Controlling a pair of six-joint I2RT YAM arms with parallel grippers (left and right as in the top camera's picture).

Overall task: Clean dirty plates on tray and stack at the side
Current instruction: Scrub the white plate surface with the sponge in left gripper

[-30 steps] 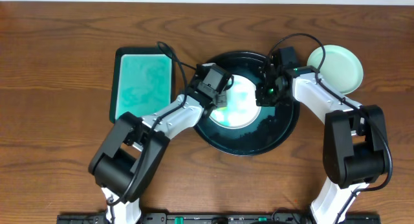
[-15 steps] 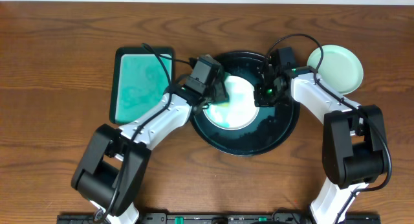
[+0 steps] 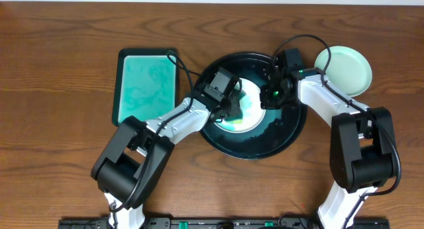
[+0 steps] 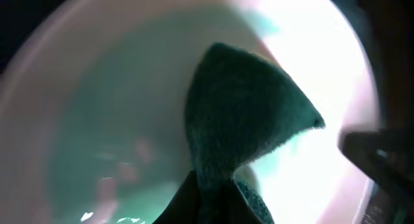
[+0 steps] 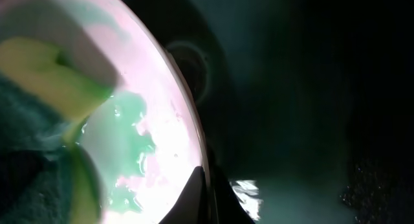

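Note:
A pale plate [image 3: 250, 106] smeared with teal lies in the black tray [image 3: 281, 139]. My left gripper [image 3: 228, 108] is shut on a sponge [image 4: 249, 123], its yellow side toward the plate's inside [image 4: 116, 120]. My right gripper [image 3: 269, 96] is shut on the plate's right rim [image 5: 191, 130] and holds it. The sponge's yellow side [image 5: 45, 75] shows in the right wrist view. A second pale mint plate [image 3: 343, 69] lies on the table to the right of the tray.
A rectangular teal dish [image 3: 146, 84] stands left of the tray. Wet teal film covers the tray floor [image 5: 291, 120]. Both arms cross over the tray's rim.
My left gripper with the sponge swung left to the plate's left rim, then came back right and down onto the plate's middle. My right gripper has kept still on the rim.

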